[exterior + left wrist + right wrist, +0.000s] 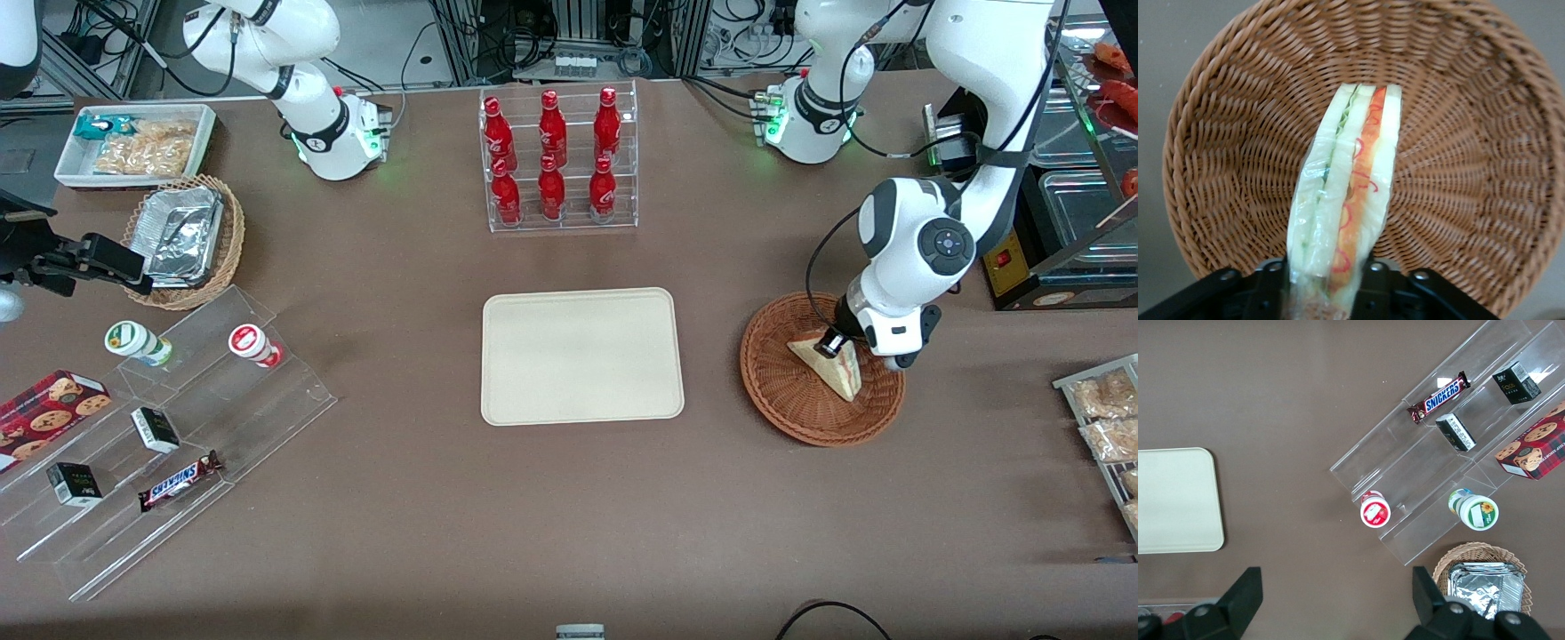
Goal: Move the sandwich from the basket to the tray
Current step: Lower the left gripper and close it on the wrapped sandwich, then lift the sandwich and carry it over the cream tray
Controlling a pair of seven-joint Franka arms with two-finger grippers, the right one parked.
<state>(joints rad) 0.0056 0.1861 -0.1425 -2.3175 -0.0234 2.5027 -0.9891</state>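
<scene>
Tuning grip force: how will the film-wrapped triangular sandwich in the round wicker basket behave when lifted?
The film-wrapped triangular sandwich, between the gripper fingers, probably squashes easily: soft bread layers. Its glossy film may slip. It looks light.

The gripper (pixel 1325 283) is cut off by the wrist picture's edge, its fingertips hidden against the sandwich (pixel 1348 193); the basket (pixel 1218 167) rim is cropped too.

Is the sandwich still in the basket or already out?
In: the sandwich stands within the basket, the hand shut on its end.
</scene>
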